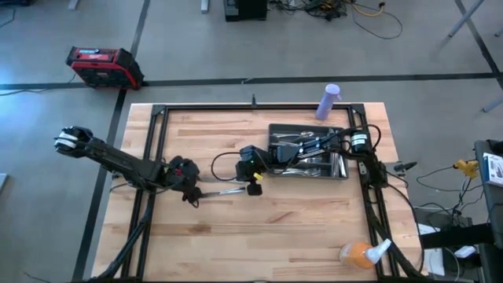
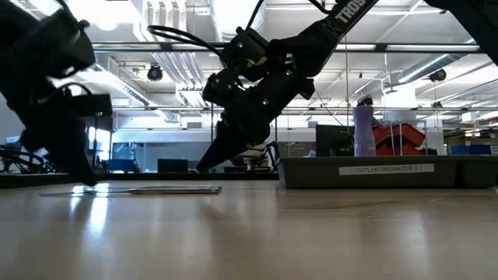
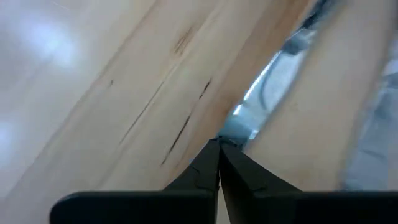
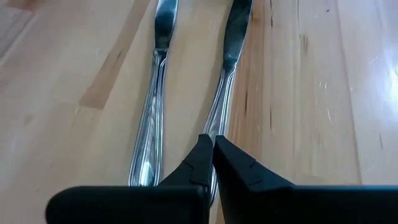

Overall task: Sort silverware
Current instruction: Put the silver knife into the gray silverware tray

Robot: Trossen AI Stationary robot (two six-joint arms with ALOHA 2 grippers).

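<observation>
Two silver knives (image 4: 155, 106) (image 4: 227, 81) lie flat, side by side, on the wooden table between my two grippers; in the high view they show as two bright streaks (image 1: 224, 189). My right gripper (image 4: 213, 142) reaches over from the tray side and is shut above the handle of one knife. My left gripper (image 3: 219, 146) is shut and stands down at the table (image 2: 82, 183) by a knife's blade end (image 3: 255, 115). More silverware (image 1: 302, 149) lies in the dark compartmented tray (image 1: 339, 174) at the far right. My left gripper has its shut fingertips (image 3: 211, 155) against the knife's blade end (image 3: 239, 127), coming in low from the table's left, along the knife. The knife lies flat on the table. Pinched or only pressed, I cannot tell. My right gripper has its shut fingertips (image 4: 202, 152) over the knife's handle (image 4: 217, 121), slanting down from the table's right, along the knife. The handle runs on beneath the fingers. I cannot tell whether they touch it.
A purple cylinder (image 1: 328, 102) stands at the table's far edge behind the tray. An orange spray bottle (image 1: 361, 253) lies at the near right corner. Bare wood (image 1: 259, 236) spreads along the near side.
</observation>
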